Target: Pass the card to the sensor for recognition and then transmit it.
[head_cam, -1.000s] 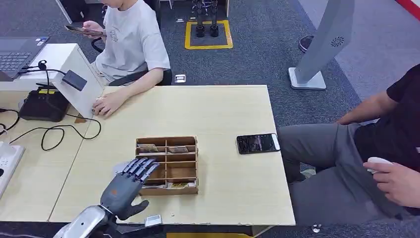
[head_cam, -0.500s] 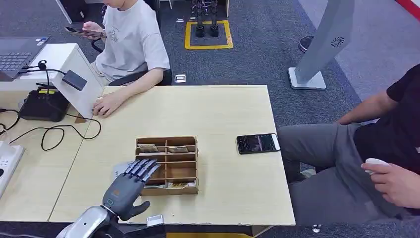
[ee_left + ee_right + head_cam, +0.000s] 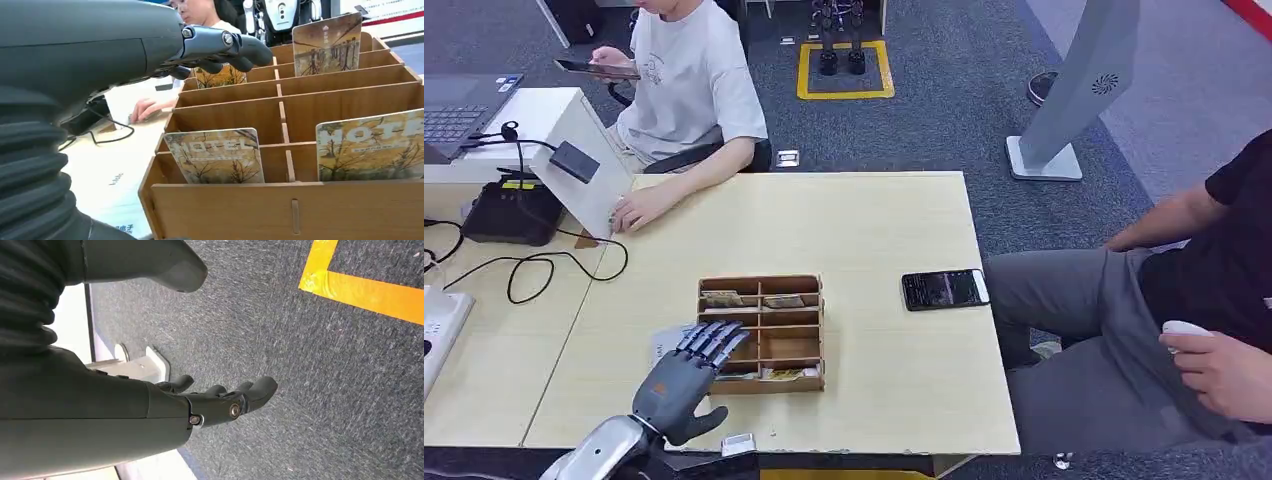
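Wooden card box point(image 3: 762, 333) (left edge) lies under the spread, empty left hand point(image 3: 682, 378).

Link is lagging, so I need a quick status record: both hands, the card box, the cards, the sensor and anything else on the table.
left hand: open, fingers spread above the near left corner of the card box, holding nothing
right hand: open, hanging over grey carpet
card box: wooden, divided, mid-table
cards: several standing in the box's compartments, printed HOTEL; none taken yet
sensor: small dark unit on a slanted white stand at the far left
phone: flat on the table, right of the box
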Controlling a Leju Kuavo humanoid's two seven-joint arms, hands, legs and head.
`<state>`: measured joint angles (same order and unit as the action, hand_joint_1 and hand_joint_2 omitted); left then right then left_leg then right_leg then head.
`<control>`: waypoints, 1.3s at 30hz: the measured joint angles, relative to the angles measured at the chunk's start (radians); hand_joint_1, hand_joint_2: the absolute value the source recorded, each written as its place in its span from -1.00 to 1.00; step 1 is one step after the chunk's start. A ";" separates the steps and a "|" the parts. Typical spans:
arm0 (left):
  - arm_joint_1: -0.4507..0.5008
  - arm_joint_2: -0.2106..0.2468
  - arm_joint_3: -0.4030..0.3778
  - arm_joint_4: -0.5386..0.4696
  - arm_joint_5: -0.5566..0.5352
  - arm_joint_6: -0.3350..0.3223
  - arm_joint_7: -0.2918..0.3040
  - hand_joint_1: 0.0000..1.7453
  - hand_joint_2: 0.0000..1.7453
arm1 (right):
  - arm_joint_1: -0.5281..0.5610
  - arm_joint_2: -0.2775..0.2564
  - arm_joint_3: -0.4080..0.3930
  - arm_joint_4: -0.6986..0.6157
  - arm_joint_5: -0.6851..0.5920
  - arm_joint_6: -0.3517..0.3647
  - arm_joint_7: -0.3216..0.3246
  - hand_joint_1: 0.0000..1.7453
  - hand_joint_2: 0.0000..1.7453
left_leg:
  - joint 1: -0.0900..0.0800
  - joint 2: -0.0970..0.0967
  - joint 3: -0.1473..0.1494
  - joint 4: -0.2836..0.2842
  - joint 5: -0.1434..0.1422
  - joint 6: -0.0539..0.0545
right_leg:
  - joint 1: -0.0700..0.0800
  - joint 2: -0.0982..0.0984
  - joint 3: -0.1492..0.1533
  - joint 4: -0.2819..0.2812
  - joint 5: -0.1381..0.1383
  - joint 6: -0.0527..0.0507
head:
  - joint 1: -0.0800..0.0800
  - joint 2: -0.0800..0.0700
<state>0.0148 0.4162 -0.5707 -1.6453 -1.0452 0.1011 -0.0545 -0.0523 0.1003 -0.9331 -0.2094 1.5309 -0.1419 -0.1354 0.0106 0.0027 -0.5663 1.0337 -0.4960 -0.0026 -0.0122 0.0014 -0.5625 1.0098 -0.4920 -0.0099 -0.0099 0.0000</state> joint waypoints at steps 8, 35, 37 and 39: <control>0.001 -0.004 0.000 0.005 0.002 0.003 0.000 0.92 1.00 | 0.000 0.000 0.000 0.000 -0.001 -0.001 -0.005 -1.00 1.00 | 0.000 0.000 0.000 0.000 0.000 0.000 | 0.000 0.000 0.000 0.000 0.000 0.000 | 0.000 0.000; 0.008 -0.011 0.002 0.005 0.026 0.003 -0.012 1.00 1.00 | 0.000 0.000 0.000 0.000 -0.001 -0.012 -0.018 -1.00 1.00 | 0.000 0.000 0.000 0.000 0.000 0.000 | 0.000 0.000 0.000 0.000 0.000 0.000 | 0.000 0.000; 0.008 -0.011 0.002 0.005 0.026 0.003 -0.012 1.00 1.00 | 0.000 0.000 0.000 0.000 -0.001 -0.012 -0.018 -1.00 1.00 | 0.000 0.000 0.000 0.000 0.000 0.000 | 0.000 0.000 0.000 0.000 0.000 0.000 | 0.000 0.000; 0.008 -0.010 0.002 0.005 0.034 0.000 -0.019 1.00 1.00 | 0.000 0.000 0.000 0.000 0.000 -0.012 -0.018 -1.00 1.00 | 0.000 0.000 0.000 0.000 0.000 0.000 | 0.000 0.000 0.000 0.000 0.000 0.000 | 0.000 0.000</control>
<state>0.0226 0.4059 -0.5688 -1.6403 -1.0109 0.1015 -0.0736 -0.0524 0.1003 -0.9331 -0.2094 1.5305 -0.1537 -0.1534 0.0106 0.0026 -0.5663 1.0337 -0.4960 -0.0026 -0.0122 0.0013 -0.5622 1.0098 -0.4920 -0.0100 -0.0099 0.0000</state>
